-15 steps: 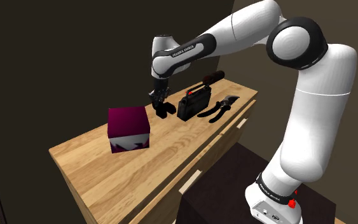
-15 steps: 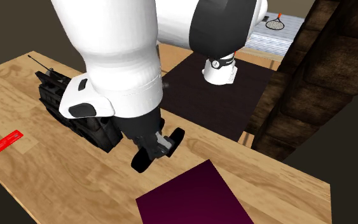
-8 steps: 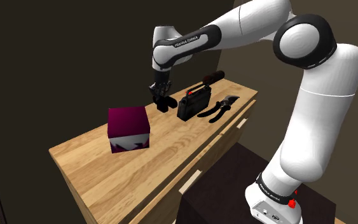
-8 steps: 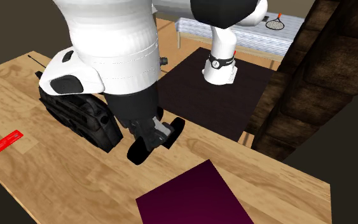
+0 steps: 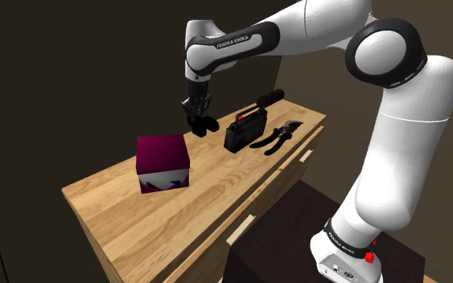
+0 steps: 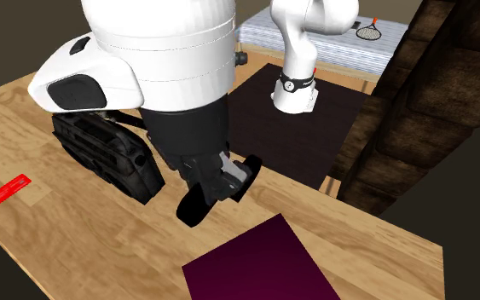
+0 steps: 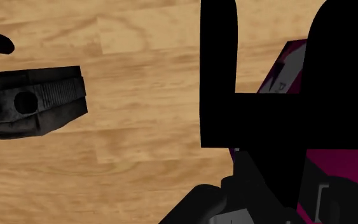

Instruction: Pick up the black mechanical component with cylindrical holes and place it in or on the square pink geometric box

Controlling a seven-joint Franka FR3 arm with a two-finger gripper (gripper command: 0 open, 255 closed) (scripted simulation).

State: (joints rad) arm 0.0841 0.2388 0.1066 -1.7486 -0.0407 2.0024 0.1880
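"FRANKA EMIKA" on the white arm point(image 5: 245, 42); black component point(image 6: 192, 208) in the gripper point(image 6: 222, 181)

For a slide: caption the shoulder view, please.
Gripper holds black component above the wooden dresser, near the magenta box.

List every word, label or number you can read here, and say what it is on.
"FRANKA EMIKA": on the white arm, near its wrist.
Marking on the arm's base: too small to read.
Marks on the red label lying on the wooden tabletop: illegible.
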